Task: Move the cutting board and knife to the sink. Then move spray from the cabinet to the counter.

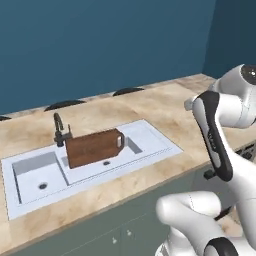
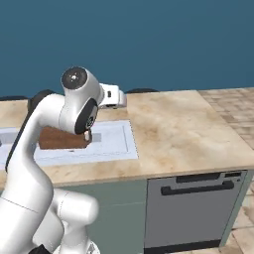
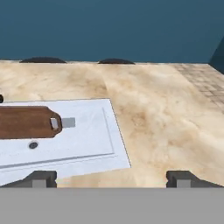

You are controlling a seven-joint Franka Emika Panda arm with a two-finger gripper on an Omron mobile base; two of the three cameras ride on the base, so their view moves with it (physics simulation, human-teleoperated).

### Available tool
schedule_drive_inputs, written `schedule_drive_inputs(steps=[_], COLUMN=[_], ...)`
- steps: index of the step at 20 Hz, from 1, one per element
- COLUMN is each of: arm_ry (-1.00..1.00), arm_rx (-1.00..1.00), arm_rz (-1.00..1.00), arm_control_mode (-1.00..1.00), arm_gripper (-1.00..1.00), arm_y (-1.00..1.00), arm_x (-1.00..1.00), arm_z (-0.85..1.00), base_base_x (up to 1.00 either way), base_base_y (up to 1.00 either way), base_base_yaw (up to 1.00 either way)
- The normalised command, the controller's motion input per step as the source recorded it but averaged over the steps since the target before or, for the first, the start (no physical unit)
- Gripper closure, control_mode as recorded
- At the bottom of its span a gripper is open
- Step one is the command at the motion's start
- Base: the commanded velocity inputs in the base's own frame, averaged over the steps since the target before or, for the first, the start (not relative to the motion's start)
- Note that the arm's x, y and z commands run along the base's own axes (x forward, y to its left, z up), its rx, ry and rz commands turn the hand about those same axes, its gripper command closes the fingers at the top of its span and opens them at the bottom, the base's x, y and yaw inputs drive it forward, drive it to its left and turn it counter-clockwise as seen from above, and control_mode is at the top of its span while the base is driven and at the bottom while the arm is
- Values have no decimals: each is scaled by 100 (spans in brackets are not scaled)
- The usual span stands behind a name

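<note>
The dark brown cutting board (image 1: 92, 147) leans in the right basin of the white sink (image 1: 155, 137), its loop handle to the right. The board (image 3: 24, 122) also lies at the left of the hand view, and my arm partly hides the board (image 2: 59, 139) in the right base view. My gripper (image 3: 113, 179) is open and empty, above the right end of the sink (image 3: 94, 144). The white hand (image 2: 113, 96) hovers over the sink's right end. The knife and the spray are out of view.
A dark faucet (image 1: 59, 129) stands behind the sink. Dark stool seats show behind the counter's far edge. A dishwasher front (image 2: 196, 208) sits under the counter at the right. The counter (image 2: 183, 129) stretches bare to the right of the sink.
</note>
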Motion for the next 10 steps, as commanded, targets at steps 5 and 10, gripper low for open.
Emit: schedule_drive_inputs(steps=[5, 10], arm_ry=[0, 0], arm_rx=[0, 0], arm_rz=[0, 0], arm_control_mode=[100, 100], arm_gripper=[-100, -100], arm_y=[0, 0], arm_x=[0, 0], arm_z=[0, 0], base_base_x=[-20, -23], base_base_y=[-62, -59], base_base_yaw=[-54, -56])
